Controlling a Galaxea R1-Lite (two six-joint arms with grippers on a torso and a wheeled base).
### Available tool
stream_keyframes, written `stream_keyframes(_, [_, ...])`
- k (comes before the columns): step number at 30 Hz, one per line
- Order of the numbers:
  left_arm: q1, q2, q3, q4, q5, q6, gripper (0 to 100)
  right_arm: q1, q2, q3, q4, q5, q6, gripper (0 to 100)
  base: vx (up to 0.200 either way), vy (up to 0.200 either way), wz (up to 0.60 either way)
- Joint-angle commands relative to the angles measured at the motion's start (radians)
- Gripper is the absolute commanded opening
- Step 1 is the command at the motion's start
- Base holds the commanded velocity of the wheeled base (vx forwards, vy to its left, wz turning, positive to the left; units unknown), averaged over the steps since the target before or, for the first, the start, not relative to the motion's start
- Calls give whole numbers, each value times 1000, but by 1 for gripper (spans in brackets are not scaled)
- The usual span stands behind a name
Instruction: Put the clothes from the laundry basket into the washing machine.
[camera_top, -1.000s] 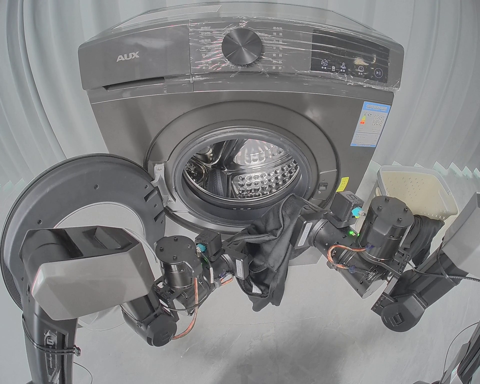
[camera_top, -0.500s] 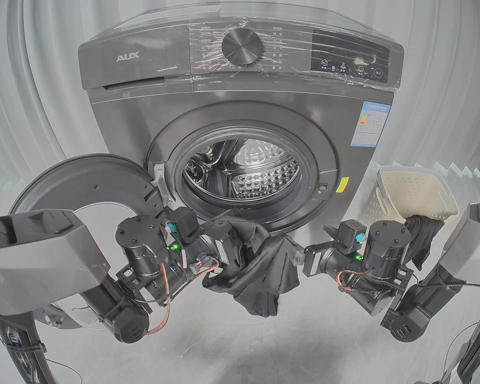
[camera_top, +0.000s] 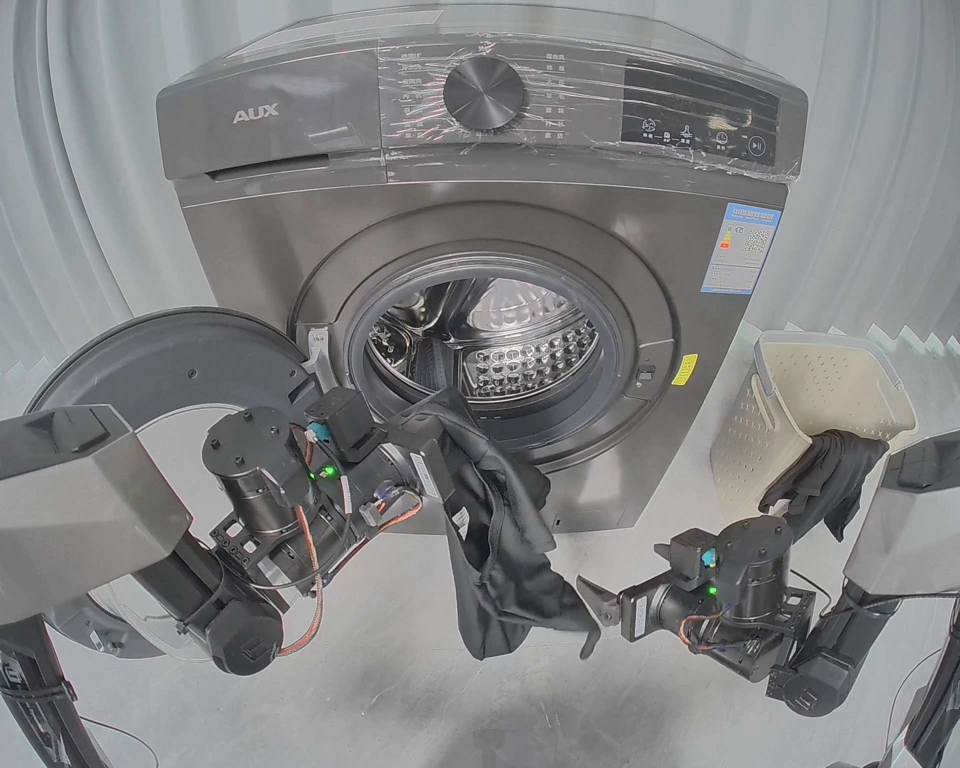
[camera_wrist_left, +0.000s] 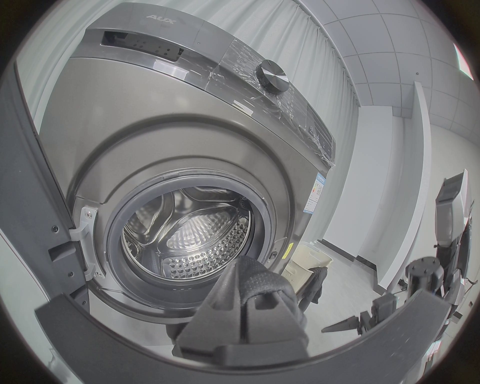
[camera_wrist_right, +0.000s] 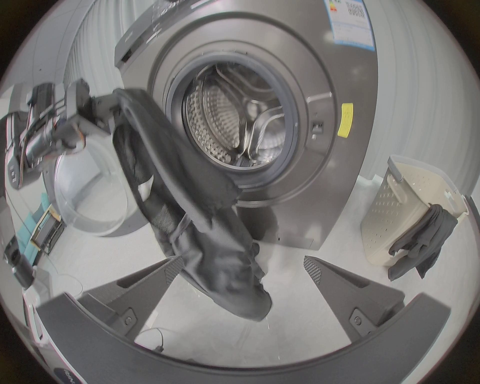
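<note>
The washing machine (camera_top: 480, 250) stands with its round door (camera_top: 150, 380) swung wide to the robot's left, leaving the drum mouth (camera_top: 480, 350) unobstructed; the cream laundry basket (camera_top: 830, 385) sits on the floor (camera_top: 480, 710) just beside the machine's right flank, with a second dark garment (camera_top: 825, 480) draped over its front rim; the dark garment (camera_top: 500, 540) in hand hangs in front of the lower left of the drum mouth, its top bunched above the mouth's lower edge and its long tail dangling toward the floor, clear of it as far as I can judge. The left gripper (camera_wrist_left: 248, 295) is clamped on the top fold of that garment; the right gripper (camera_top: 592, 622) sits low, near the tail, its jaws spread wide and holding nothing.

The step in hand looks to be carrying this piece through the opening. To do it well, the left arm should lift first, so that the tail clears the bottom lip of the drum mouth, then push deep inside before letting go; a shallow release would likely leave cloth trailing over the lip, where the door could trap it. The free right gripper could scoop the tail up and in; the cloth is limp and will swing, so a slow entry suits.
</note>
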Motion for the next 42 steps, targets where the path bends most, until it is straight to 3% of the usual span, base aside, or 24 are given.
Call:
stream_keyframes(1, [2, -2, -13, -1, 5, -1, 0, 7, 84, 30, -3, 22, -3, 100, 0, 0, 0])
stream_keyframes(8, [-1, -2, -15, -1, 6, 3, 0, 38, 121, -16, -62, 43, -8, 100, 0, 0, 0])
stream_keyframes(10, [-3, 0, -16, -1, 6, 4, 0, 73, 141, -64, -75, 75, -11, 100, 0, 0, 0])
stream_keyframes(14, [-3, 0, -30, -1, 20, 4, 0, 116, 162, -126, -102, 85, -11, 100, 0, 0, 0])
stream_keyframes(18, [-3, 6, -40, -1, 35, 1, 0, 143, 218, -188, -160, 132, -11, 100, 0, 0, 0])
stream_keyframes(26, [2, 26, -66, 1, 43, -1, 0, 196, 231, -242, -155, 166, 3, 100, 0, 0, 0])
stream_keyframes(32, [2, 32, -81, 1, 64, -2, 0, 209, 287, -295, -146, 221, 14, 100, 0, 0, 0])
stream_keyframes(42, [6, 36, -95, 2, 64, -4, 0, 211, 396, -485, -55, 236, 60, 100, 0, 0, 0])
